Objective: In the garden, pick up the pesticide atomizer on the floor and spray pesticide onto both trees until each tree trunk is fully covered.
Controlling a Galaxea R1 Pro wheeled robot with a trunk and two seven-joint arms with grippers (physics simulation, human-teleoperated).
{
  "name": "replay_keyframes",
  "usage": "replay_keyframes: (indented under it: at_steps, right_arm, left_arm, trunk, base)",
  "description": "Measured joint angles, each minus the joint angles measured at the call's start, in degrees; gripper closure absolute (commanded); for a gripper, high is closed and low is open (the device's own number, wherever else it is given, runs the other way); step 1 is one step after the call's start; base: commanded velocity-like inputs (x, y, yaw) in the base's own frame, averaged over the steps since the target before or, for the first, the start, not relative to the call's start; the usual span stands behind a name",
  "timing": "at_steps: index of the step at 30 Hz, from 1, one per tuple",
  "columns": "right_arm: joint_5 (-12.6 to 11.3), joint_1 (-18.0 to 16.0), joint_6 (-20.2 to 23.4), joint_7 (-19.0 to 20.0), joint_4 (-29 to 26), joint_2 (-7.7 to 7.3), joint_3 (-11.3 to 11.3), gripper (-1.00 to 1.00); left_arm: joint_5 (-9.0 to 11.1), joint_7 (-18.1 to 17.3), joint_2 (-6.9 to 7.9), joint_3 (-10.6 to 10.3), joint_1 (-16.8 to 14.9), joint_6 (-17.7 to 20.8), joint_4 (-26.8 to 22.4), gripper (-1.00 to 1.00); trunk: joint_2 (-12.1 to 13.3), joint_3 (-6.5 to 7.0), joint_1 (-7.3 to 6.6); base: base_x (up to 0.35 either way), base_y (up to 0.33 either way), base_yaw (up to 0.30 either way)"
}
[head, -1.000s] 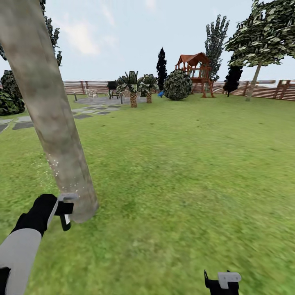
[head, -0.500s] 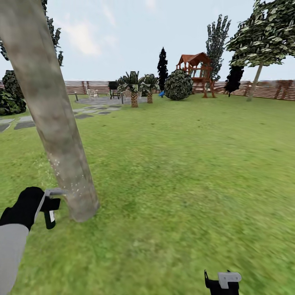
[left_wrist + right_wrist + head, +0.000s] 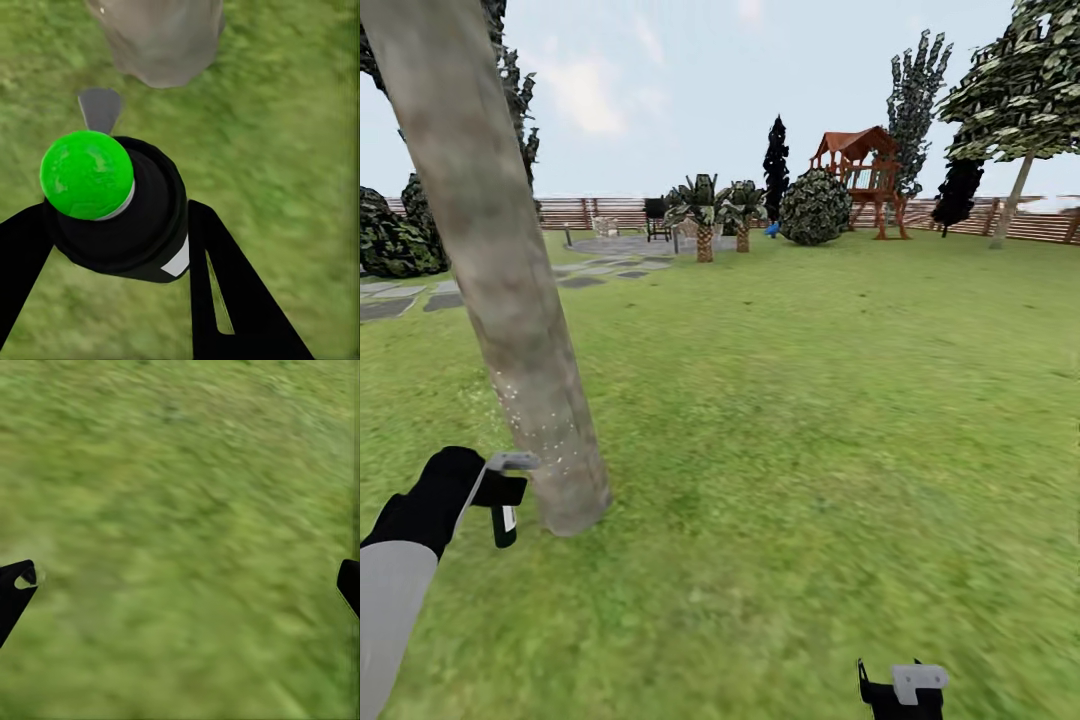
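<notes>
Tree trunk [image 3: 510,300]: pale grey-brown, mottled, white specks low down. Floor [image 3: 810,420]: blurry green grass, lighter and darker patches. Atomizer [image 3: 124,217]: black body, bright green cap with darker green blotches, white label patch, grey nozzle. Left hand [image 3: 112,262]: black fingers; left sleeve [image 3: 395,610] was light grey with black above it. Right hand [image 3: 903,692]: black with a white-grey block. Fence [image 3: 600,212]: brown horizontal slats. Stepping stones [image 3: 420,300]: grey. Playhouse [image 3: 860,175]: red-brown. Cypress [image 3: 776,160]: near-black. Sky [image 3: 680,90]: pale blue, white clouds.
</notes>
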Motion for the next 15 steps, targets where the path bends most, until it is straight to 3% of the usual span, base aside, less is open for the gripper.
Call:
replay_keyframes:
  at_steps: [10, 15]
  right_arm:
    - [0.0, 0.0, 0.0, 0.0, 0.0, 0.0, 0.0, -1.0]
    - [0.0, 0.0, 0.0, 0.0, 0.0, 0.0, 0.0, -1.0]
  left_arm:
    - [0.0, 0.0, -0.05, 0.1, -0.1, -0.1, -0.2, 1.0]
    - [0.0, 0.0, -0.13, 0.1, -1.7, 0.2, -0.7, 1.0]
  trunk:
    - [0.0, 0.0, 0.0]
    - [0.0, 0.01, 0.0]
  base:
    - [-0.049, -0.272, 0.007]
    - [0.108, -0.234, 0.231]
